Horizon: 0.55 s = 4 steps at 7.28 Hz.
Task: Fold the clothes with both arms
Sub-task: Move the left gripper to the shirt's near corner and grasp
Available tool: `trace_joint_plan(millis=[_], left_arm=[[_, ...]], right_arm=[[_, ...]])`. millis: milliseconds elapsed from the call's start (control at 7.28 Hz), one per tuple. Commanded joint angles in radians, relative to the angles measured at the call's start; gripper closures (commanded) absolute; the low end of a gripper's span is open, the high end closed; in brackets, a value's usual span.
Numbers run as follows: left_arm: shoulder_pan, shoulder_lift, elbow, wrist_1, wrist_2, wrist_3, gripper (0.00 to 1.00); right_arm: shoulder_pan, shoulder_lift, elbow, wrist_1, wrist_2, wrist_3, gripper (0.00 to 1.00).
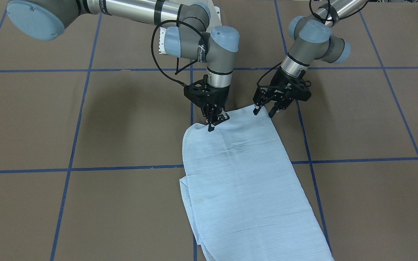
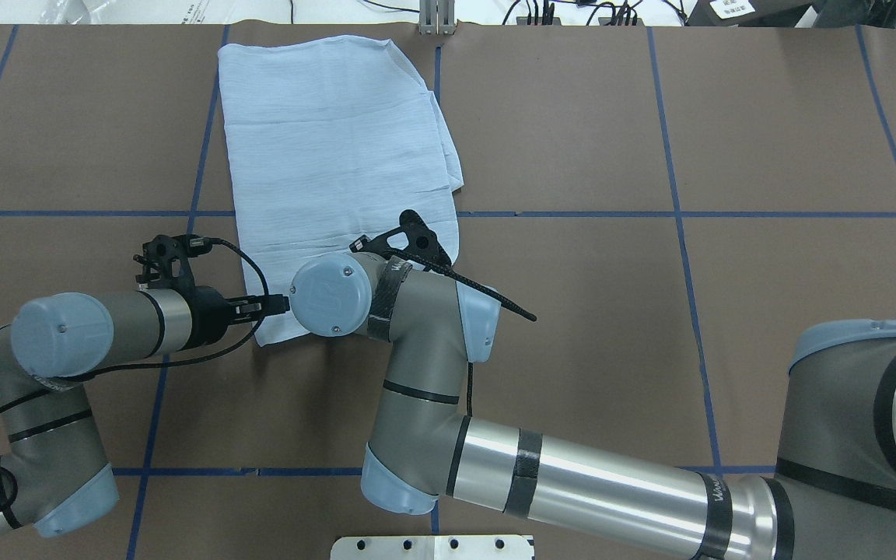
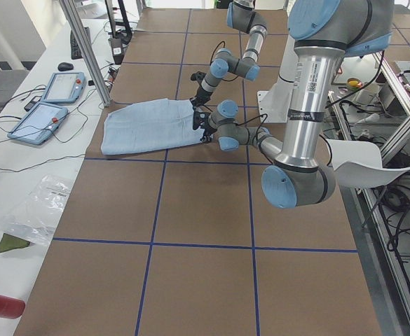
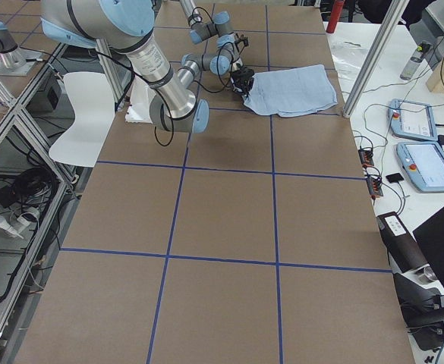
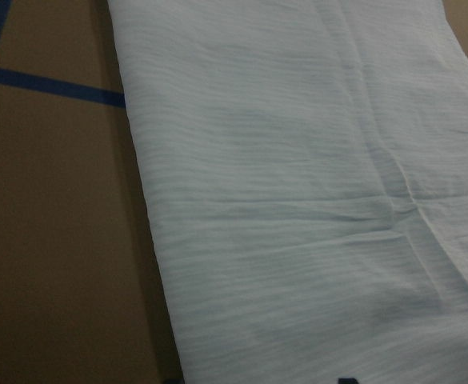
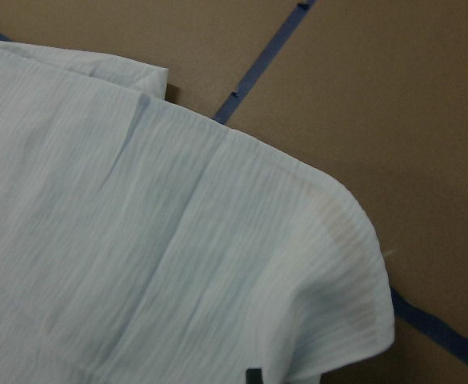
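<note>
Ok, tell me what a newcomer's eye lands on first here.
The pale blue shirt, folded into a long panel, stands out against the brown table with its blue tape grid. At the shirt's robot-side edge, the right claw looks pinched shut on one corner. The left claw stands open at the other corner.

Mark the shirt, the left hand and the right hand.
shirt (image 1: 245, 181), front-facing view, middle of the fabric.
left hand (image 1: 263, 113), front-facing view, midway between fingertips.
right hand (image 1: 213, 125), front-facing view, midway between fingertips.
</note>
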Motion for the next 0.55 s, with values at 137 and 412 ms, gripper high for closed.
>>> trace_joint_plan(millis=[137,412], left_arm=[[0.018,-0.016,-0.014,0.052,-0.003,-0.009,0.29],[0.039,-0.014,-0.118,0.22,-0.004,-0.001,0.29]], right_arm=[[0.0,-0.002,0.0,0.0,0.0,0.0,1.0],[0.0,-0.002,0.0,0.0,0.0,0.0,1.0]])
